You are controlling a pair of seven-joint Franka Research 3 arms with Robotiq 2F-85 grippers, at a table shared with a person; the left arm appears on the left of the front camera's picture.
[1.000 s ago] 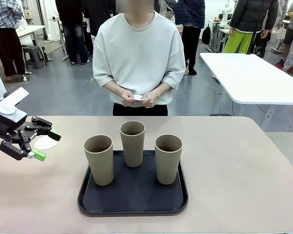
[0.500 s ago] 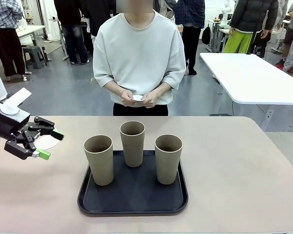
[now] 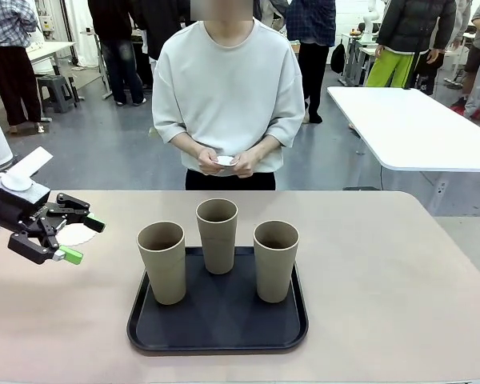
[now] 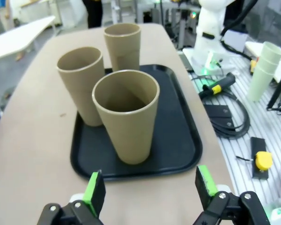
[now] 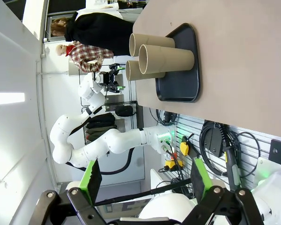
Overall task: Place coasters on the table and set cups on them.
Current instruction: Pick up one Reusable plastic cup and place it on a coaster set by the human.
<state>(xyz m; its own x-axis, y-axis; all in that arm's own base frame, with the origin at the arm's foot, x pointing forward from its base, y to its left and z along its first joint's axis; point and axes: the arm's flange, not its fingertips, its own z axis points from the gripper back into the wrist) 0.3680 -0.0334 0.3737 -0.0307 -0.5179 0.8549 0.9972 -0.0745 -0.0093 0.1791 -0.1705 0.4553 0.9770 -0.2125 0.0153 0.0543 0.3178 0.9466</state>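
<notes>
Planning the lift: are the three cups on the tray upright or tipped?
Upright: all three cups stand on the black tray, open rims up.

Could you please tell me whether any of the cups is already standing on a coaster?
No, all three cups stand on the black tray, while the coaster lying on the table has no cup on it.

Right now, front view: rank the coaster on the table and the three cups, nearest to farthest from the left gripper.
1. Coaster, right by the left gripper.
2. Left cup, left side of the tray.
3. Middle cup, back of tray.
4. Right cup, right side of tray.
</notes>
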